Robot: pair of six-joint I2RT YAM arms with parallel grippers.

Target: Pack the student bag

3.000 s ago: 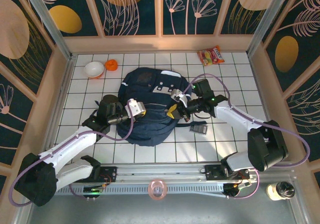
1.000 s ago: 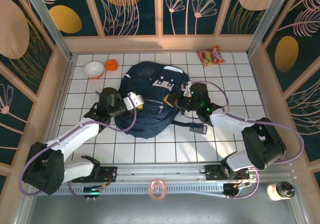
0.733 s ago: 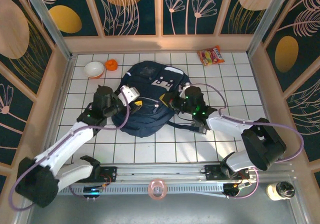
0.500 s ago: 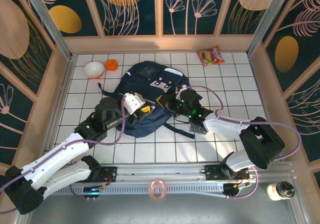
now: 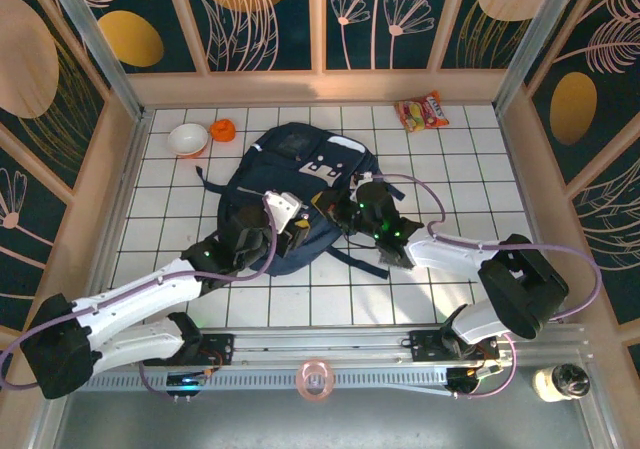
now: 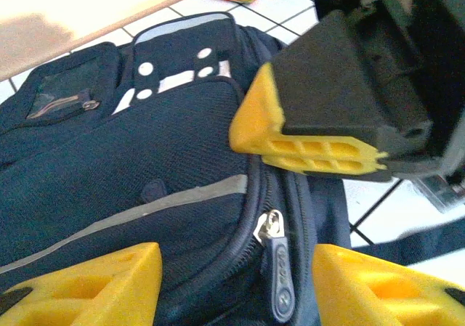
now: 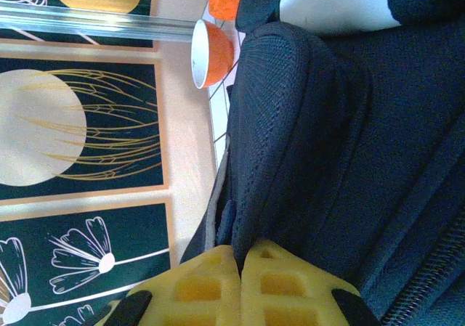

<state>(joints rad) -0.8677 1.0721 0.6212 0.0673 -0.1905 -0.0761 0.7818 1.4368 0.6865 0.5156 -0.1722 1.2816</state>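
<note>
Navy fabric: found the student bag [image 5: 290, 169] lying central on the surface [image 5: 470, 189], judged zipped, nothing packed yet. Saw left claw [image 6: 232, 282] spread astride the zipper pull [image 6: 280, 276], right claw [image 7: 240, 268] pressed together against the cloth.

Your student bag [image 5: 290, 184] is navy blue with thin light-grey stripes, a white-dotted patch [image 6: 172, 75] edged grey-white, and a dark zip pull [image 6: 280, 275]. The left hand [image 6: 232, 286] and right hand [image 7: 243, 286] have yellow finger pads. The bench [image 5: 470, 169] is white tile with dark grid lines. At far left, the bowl [image 5: 187, 139] is white inside and orange outside, beside an orange object [image 5: 223, 129]. The far-right packet [image 5: 421, 111] is red, orange and yellow. The walls [image 5: 260, 29] are dark teal with gold ovals and pale line-drawn flowers.
</note>
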